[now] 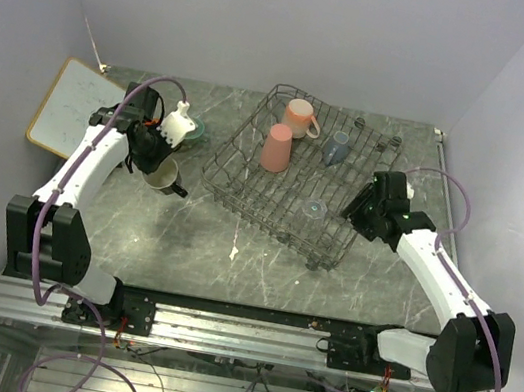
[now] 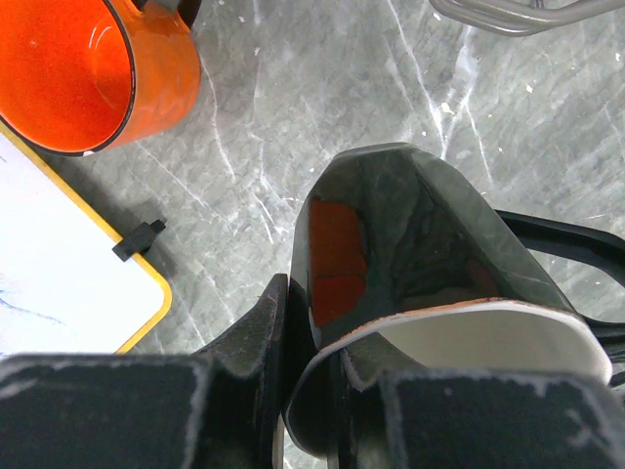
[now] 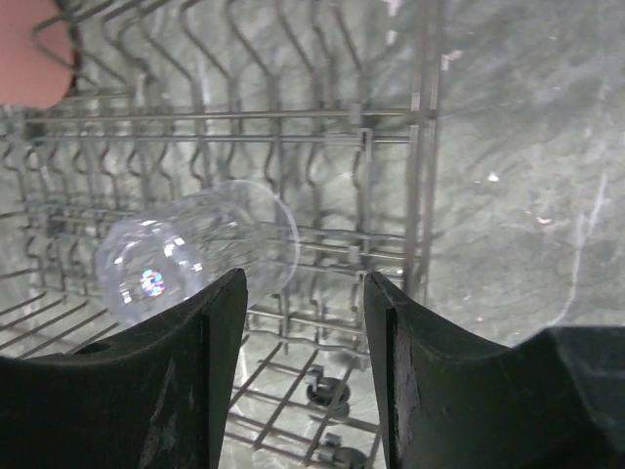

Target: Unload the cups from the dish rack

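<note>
The grey wire dish rack (image 1: 247, 168) stands mid-table. It holds a pale pink mug (image 1: 301, 117), a tall pink tumbler (image 1: 276, 148), a small grey-blue cup (image 1: 336, 148) and a clear glass (image 1: 316, 206). In the right wrist view the clear glass (image 3: 195, 249) stands upside down on the dish rack's wires (image 3: 293, 127). My right gripper (image 3: 305, 283) is open just right of it, with nothing between the fingers. My left gripper (image 2: 293, 322) is shut on the rim of a black mug (image 2: 410, 234), left of the rack, low over the table. An orange mug (image 2: 78, 68) stands nearby.
A wood-framed whiteboard (image 1: 74, 107) lies at the far left, its corner close to the left gripper (image 1: 158, 163). A mint green cup (image 1: 195, 131) sits behind the left wrist. White walls close in the table on three sides.
</note>
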`<state>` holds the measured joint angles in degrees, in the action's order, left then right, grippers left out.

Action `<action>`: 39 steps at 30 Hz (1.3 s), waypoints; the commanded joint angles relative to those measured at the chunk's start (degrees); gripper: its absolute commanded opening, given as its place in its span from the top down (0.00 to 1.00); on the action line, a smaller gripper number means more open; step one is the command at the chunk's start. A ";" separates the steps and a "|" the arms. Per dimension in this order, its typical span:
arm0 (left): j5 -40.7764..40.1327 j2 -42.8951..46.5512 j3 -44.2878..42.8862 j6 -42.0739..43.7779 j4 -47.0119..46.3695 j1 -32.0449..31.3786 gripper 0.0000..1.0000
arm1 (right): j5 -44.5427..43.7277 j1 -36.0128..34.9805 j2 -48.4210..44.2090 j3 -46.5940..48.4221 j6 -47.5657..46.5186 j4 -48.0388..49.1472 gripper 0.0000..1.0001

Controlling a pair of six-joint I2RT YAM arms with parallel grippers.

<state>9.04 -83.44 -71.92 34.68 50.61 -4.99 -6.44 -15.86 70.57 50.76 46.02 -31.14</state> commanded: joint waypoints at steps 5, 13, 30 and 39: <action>-1.05 -0.19 -1.88 0.29 -2.66 -0.46 0.93 | -4.70 5.56 1.07 -1.99 -3.17 0.04 0.50; -1.33 -0.52 -1.95 0.41 -4.21 -0.46 0.93 | -7.03 8.66 2.07 -0.23 -5.48 -0.55 0.51; -4.50 -18.34 -11.89 -7.03 -11.02 -5.37 0.93 | -4.38 8.83 -4.47 0.01 -6.60 -2.42 0.52; -4.87 -27.31 -19.47 -7.89 -9.21 -5.76 0.93 | -3.73 10.34 -4.30 5.24 -9.06 -5.18 0.49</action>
<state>3.97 -110.56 -87.96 28.12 42.35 -10.26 -10.98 -6.98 65.73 53.91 38.46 -35.07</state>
